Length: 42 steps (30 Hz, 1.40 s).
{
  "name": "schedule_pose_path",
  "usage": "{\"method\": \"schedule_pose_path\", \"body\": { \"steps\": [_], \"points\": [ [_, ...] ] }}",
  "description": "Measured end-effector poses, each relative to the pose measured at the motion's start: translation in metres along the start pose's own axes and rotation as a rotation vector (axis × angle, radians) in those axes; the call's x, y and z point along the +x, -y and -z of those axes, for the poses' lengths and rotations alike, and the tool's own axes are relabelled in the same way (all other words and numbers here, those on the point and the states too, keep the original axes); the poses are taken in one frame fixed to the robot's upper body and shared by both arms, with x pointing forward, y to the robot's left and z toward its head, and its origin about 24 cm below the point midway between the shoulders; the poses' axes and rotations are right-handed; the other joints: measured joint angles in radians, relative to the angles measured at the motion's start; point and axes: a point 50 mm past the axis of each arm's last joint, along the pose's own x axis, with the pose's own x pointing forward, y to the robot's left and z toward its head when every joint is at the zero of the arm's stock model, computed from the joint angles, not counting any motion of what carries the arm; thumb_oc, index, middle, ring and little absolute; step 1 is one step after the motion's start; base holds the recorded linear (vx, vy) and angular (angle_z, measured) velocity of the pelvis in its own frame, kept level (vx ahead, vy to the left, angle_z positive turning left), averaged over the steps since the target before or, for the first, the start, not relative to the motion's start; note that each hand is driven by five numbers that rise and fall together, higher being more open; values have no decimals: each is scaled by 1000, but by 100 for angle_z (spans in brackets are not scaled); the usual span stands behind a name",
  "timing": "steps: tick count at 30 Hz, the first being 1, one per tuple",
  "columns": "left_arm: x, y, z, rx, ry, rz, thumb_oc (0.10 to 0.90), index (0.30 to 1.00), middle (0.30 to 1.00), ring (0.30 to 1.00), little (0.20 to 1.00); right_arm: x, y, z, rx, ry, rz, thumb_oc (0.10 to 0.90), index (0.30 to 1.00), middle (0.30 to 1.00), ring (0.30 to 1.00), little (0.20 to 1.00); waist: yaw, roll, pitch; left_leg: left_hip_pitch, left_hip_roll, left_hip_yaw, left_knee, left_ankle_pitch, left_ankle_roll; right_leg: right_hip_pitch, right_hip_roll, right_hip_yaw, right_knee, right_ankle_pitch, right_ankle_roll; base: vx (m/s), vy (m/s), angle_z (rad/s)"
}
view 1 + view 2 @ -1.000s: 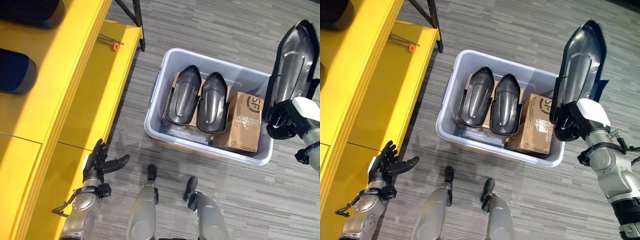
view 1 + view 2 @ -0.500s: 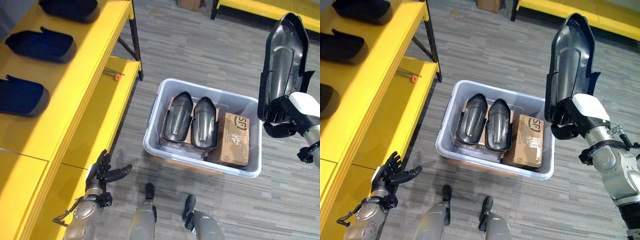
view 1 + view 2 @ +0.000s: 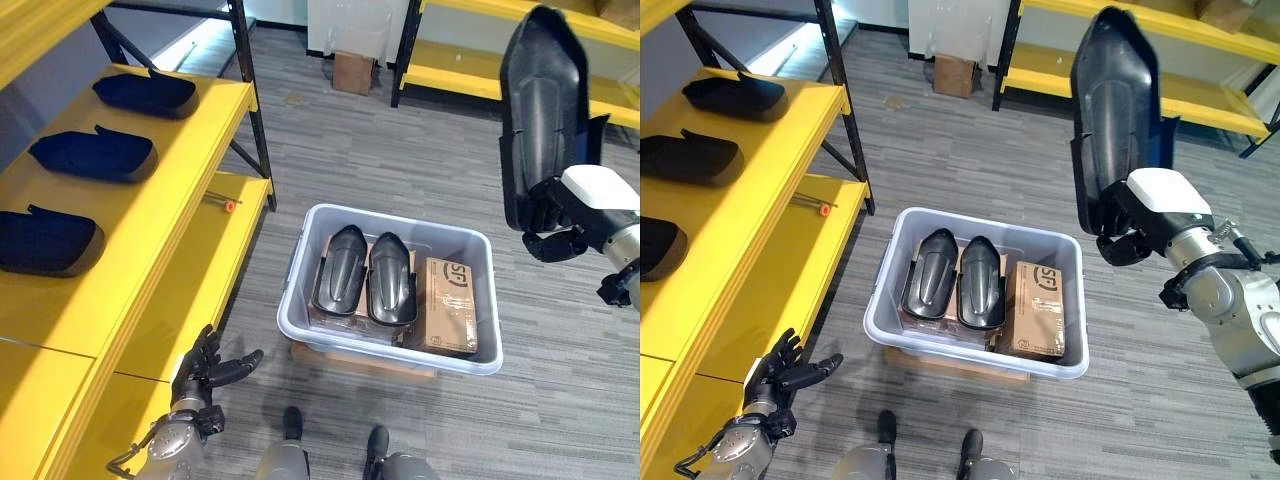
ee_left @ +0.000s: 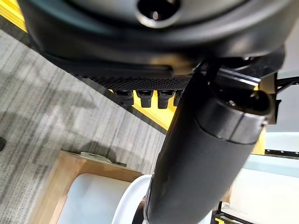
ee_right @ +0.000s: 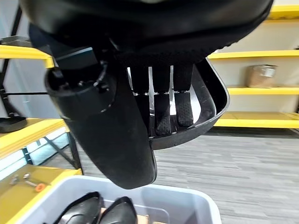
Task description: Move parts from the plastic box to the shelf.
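My right hand (image 3: pixel 560 215) is shut on a long black moulded part (image 3: pixel 541 110), holding it upright high above the floor to the right of the grey plastic box (image 3: pixel 300 300); in the right wrist view its fingers (image 5: pixel 163 105) curl over the part's rim (image 5: pixel 212 109). Two more black parts (image 3: pixel 362 275) lie side by side in the box beside a cardboard carton (image 3: pixel 447 305). Three dark parts (image 3: pixel 95 152) rest on the yellow shelf (image 3: pixel 170 200) at the left. My left hand (image 3: pixel 205 368) hangs open and empty low by the shelf's lower board.
An orange-tipped tool (image 3: pixel 222 201) lies on the lower shelf board. Black shelf posts (image 3: pixel 250 100) stand behind it. More yellow shelving (image 3: pixel 450 70) and a small carton (image 3: pixel 351 72) are at the far side. The box sits on a wooden base (image 3: pixel 360 357).
The camera has tilted up and back, so more of the shelf and room shows. My right hand has lifted the black part slightly higher. The left hand has moved slightly up and sideways.
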Motion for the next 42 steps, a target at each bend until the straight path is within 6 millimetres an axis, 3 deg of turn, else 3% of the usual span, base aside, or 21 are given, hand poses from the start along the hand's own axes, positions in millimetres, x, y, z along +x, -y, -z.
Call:
{"method": "schedule_pose_path", "body": {
  "steps": [9, 11, 13, 14, 15, 16, 17, 18, 20, 22, 23, 25, 27, 30, 31, 32, 35, 39, 42],
  "points": [
    [-4, 0, 15, -20, -50, -20, 900, 1000, 1000, 1000, 1000, 28, 7, -34, -82, 135, -41, 400, 300, 300, 300, 300, 45, 27, -4, 16, 65, -22, 1, 21, -48, 11, 66, -9, 21, -19, -42, -92, -131, 0],
    [-9, -2, 22, -20, -77, -28, 900, 1000, 1000, 1000, 1000, 30, 13, -37, -105, 150, -32, 400, 300, 300, 300, 300, 60, 50, -2, 5, 77, -34, 1, 34, -61, -1, 79, -23, 39, -26, -52, -226, -72, 15],
    [-9, 1, 26, -31, -85, -18, 900, 1000, 1000, 1000, 1000, 27, 29, -33, -176, 145, -17, 400, 300, 300, 300, 300, 60, 97, 8, -41, 86, -73, -23, 64, -114, -30, 86, -82, 49, -37, -73, -173, -65, 78],
    [-11, 4, 36, -54, -119, -30, 900, 1000, 1000, 1000, 1000, 24, 35, -28, -202, 124, -13, 400, 300, 300, 300, 300, 75, 141, 18, -74, 105, -54, -48, 45, -115, -40, 97, -126, 62, -37, -94, -134, -144, 120],
    [-11, 4, 38, -54, -127, -29, 900, 1000, 1000, 1000, 1000, 18, 37, -25, -227, 119, -21, 400, 300, 300, 300, 300, 71, 143, 25, -91, 117, 18, -40, -12, -99, -52, 77, -155, 61, -43, -99, -117, -133, 120],
    [-13, 1, 41, -53, -140, -42, 900, 1000, 1000, 1000, 1000, 15, 36, -24, -227, 120, -23, 400, 300, 300, 300, 300, 55, 131, 32, -112, 128, 68, -32, -26, -108, -55, 52, -196, 51, -42, -110, -68, -67, 98],
    [-14, -1, 46, -47, -166, -50, 900, 1000, 1000, 1000, 1000, 15, 35, -24, -231, 127, -28, 400, 300, 300, 300, 300, 59, 117, 40, -108, 128, 92, -34, -4, -93, -60, 23, -220, 48, -30, -135, -118, -4, 81],
    [-15, -2, 50, -43, -186, -52, 900, 1000, 1000, 1000, 1000, 14, 36, -25, -240, 133, -26, 400, 300, 300, 300, 300, 63, 107, 42, -103, 139, 113, -25, 4, -112, -65, 7, -230, 31, -21, -141, -68, 1, 57],
    [-17, -2, 53, -42, -197, -48, 900, 1000, 1000, 1000, 1000, 12, 42, -26, -255, 140, -12, 400, 300, 300, 300, 300, 64, 96, 44, -87, 170, 73, 20, 19, -136, -62, -13, -260, -3, 10, -145, -111, -21, 58],
    [-17, 0, 52, -45, -196, -31, 900, 1000, 1000, 1000, 1000, 12, 42, -24, -256, 128, -14, 400, 300, 300, 300, 300, 64, 95, 46, -34, 195, 46, 41, 42, -149, -57, -22, -269, -1, 11, -140, -129, -15, 48],
    [-16, 3, 51, -50, -187, -19, 900, 1000, 1000, 1000, 1000, 12, 42, -22, -256, 117, -16, 400, 300, 300, 300, 300, 53, 87, 50, 19, 214, 68, 107, 24, -159, -50, -49, -315, 4, 24, -127, -26, 16, 54],
    [-15, 10, 49, -65, -177, 0, 900, 1000, 1000, 1000, 1000, 9, 49, -17, -286, 98, -14, 400, 300, 300, 300, 300, 16, 117, 40, 71, 210, 79, 60, 121, -151, -55, -47, -338, 20, 17, -90, -52, 52, 76],
    [-5, 18, 36, -75, -130, 20, 900, 1000, 1000, 1000, 1000, 8, 51, -13, -295, 79, -14, 400, 300, 300, 300, 300, 4, 111, 44, 69, 191, 86, -6, 118, -145, -71, -80, -367, 54, 25, -76, -37, 94, 68],
    [0, 28, 26, -81, -91, 57, 900, 1000, 1000, 1000, 1000, 5, 61, -13, -284, 81, 33, 400, 300, 300, 300, 300, -2, 129, 40, 54, 175, 147, -58, 94, -101, -64, -118, -420, 79, 22, -38, 5, 178, 73],
    [3, 35, 23, -80, -85, 78, 900, 1000, 1000, 1000, 1000, 1, 63, -9, -291, 63, 52, 400, 300, 300, 300, 300, -26, 139, 39, 39, 165, 205, -67, 88, -73, -59, -141, -450, 98, 15, -26, 75, 146, 114],
    [3, 41, 22, -80, -81, 96, 900, 1000, 1000, 1000, 1000, 0, 63, -7, -298, 53, 53, 400, 300, 300, 300, 300, -44, 163, 25, 40, 165, 259, -88, 43, -42, -54, -144, -482, 105, 12, -22, 74, 149, 96],
    [-4, 30, 29, -75, -100, 77, 900, 1000, 1000, 1000, 1000, -6, 48, -9, -271, 73, 32, 400, 300, 300, 300, 300, -21, 140, 16, 51, 124, 254, -90, 33, -55, -57, -175, -404, 119, -1, 3, 66, 157, 30],
    [-13, 13, 39, -74, -132, 21, 900, 1000, 1000, 1000, 1000, -13, 36, -13, -260, 104, -3, 400, 300, 300, 300, 300, -19, 116, 0, 50, 97, 248, -82, 29, -35, -51, -200, -407, 121, 19, 18, 53, 135, 9],
    [-13, 14, 39, -66, -131, 27, 900, 1000, 1000, 1000, 1000, -18, 28, -5, -228, 62, -10, 400, 300, 300, 300, 300, -5, 96, -14, 52, 73, 226, -71, 29, -34, -27, -219, -418, 118, 27, 30, 47, 155, 23]
  ]
}}
